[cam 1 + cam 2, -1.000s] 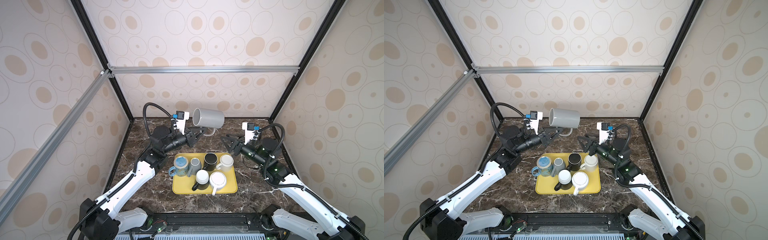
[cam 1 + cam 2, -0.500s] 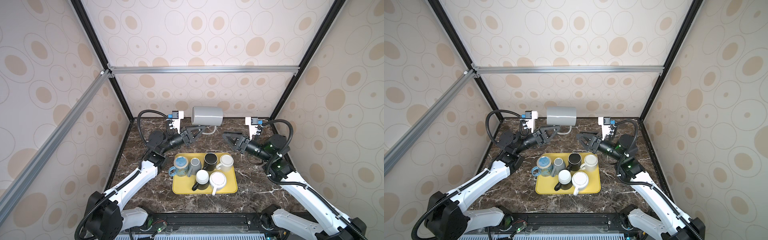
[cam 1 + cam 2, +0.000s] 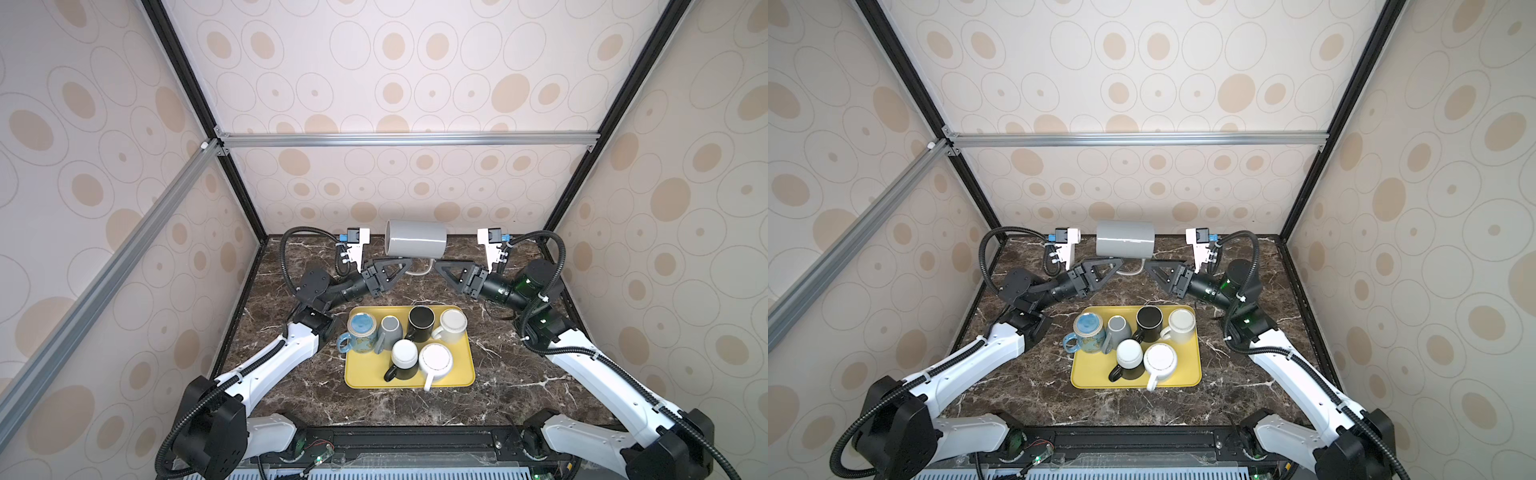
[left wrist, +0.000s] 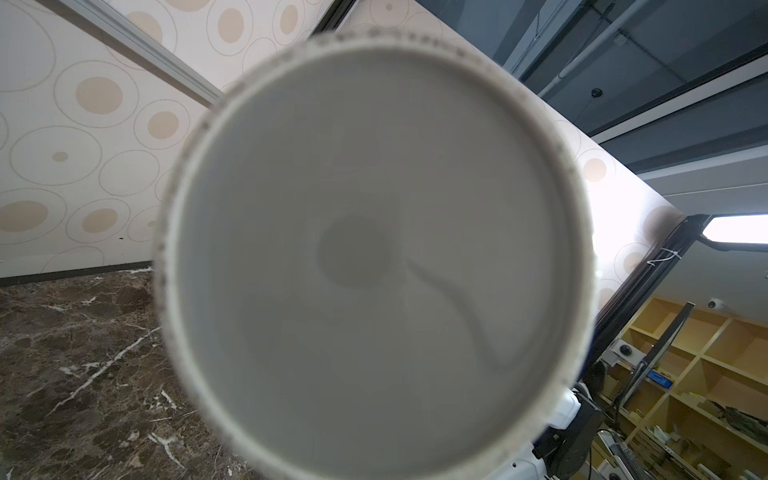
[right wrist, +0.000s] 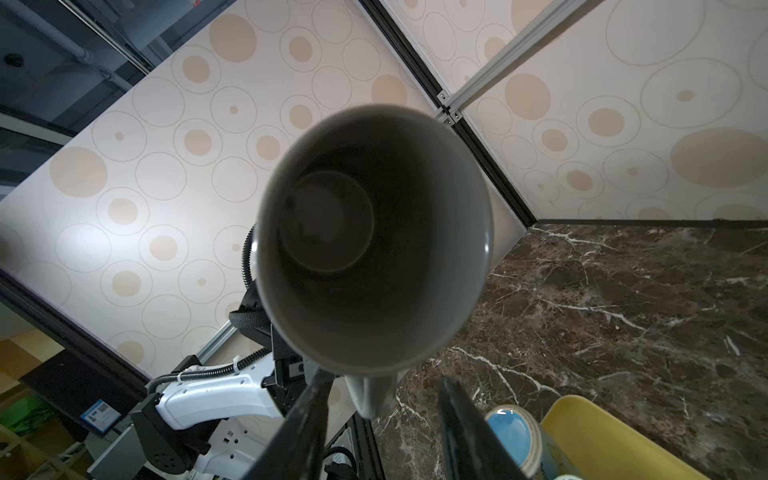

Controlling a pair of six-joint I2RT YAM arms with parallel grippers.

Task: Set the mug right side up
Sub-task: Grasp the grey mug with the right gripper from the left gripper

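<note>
Well, the grey mug [image 3: 415, 243] is up in the air, about the middle of both top views, with the yellow tray [image 3: 467, 374] lower in the frame. It's a plain glossy cylinder lying on its side, and its pale handle [image 3: 420, 271] hangs down underneath. The flat base, ringed by a rough unglazed edge, fills the left wrist view. The dark open mouth faces the right wrist camera.

The left gripper [image 3: 406, 262] reaches in from the left of the frame, jaws pressed together on the handle, and it alone carries the mug. The right gripper [image 3: 439, 266] points in from the right, its tip just beside the handle. In the right wrist view its two dark fingers [image 5: 305, 415] stand apart with the handle in the gap, close to one of them. I can't tell whether it touches.
</note>
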